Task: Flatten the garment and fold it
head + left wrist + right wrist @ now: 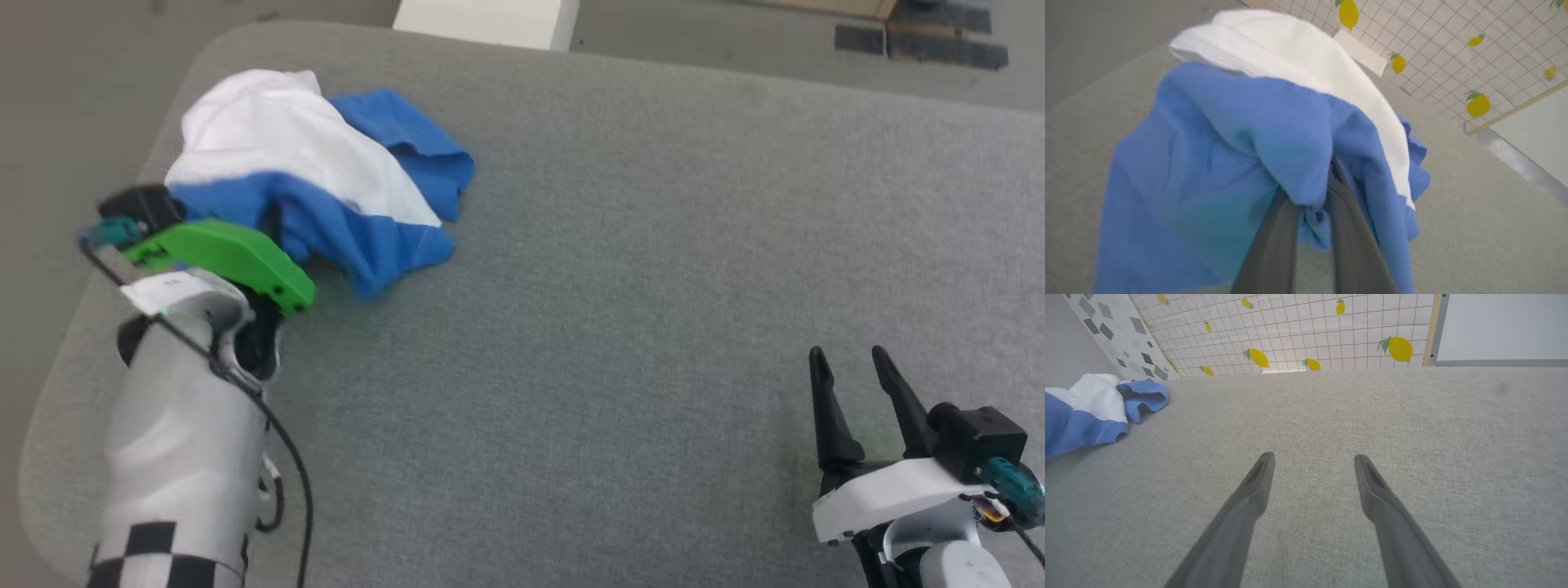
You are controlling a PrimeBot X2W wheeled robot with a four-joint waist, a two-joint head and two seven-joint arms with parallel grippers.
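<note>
Soft white-and-blue T-shirt [326, 180], bunched in a heap at the far left of the grey cloth counter [653, 245]. Left gripper [1310, 183] right at its near edge, clenched on blue cloth. Right gripper [849, 367] spread wide, holding nothing, well apart at the near right.

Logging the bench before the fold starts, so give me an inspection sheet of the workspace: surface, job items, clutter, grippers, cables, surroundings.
Surface: grey fabric-covered table with rounded corners.
Job's things: garment, white and blue, crumpled in a heap at the far left, not yet flattened.
Clutter: nothing seen.
Grippers: left gripper shut on a blue fold of the garment; right gripper open and holding nothing, at the near right.
Cables: black cable hanging loose along the left forearm.
Surroundings: white box beyond the far edge; dark mats on the floor; lemon-print screen.
</note>
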